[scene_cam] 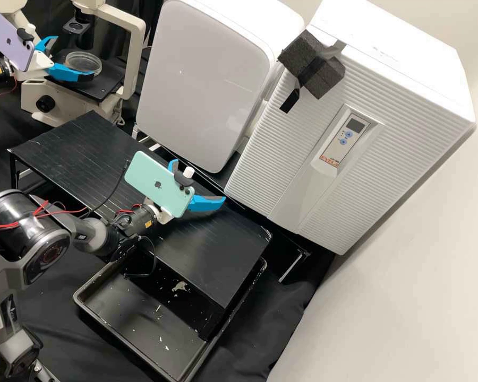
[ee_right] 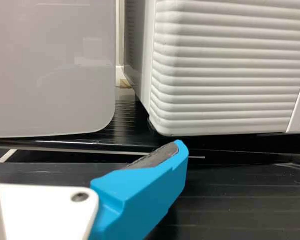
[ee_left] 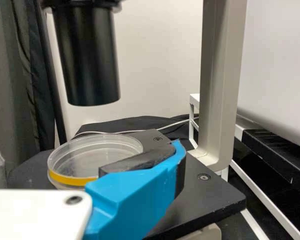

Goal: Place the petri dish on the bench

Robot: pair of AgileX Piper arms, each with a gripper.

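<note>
Now, one dish (scene_cam: 85,59): my left gripper (scene_cam: 75,57) gapes beside it, holding nothing, at one stage (scene_cam: 107,86); my right gripper (scene_cam: 198,180) hangs wide, empty, above one shelf (scene_cam: 212,254).

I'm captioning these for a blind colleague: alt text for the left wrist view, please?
A clear petri dish with a yellow band rests on a black microscope stage, partly behind a blue finger of the open left gripper.

Right claw (scene_cam: 198,181) spread over black stand (ee_right: 230,195); grey panel (ee_right: 50,65) at its eleven o'clock, ribbed box (ee_right: 230,70) at one
</note>
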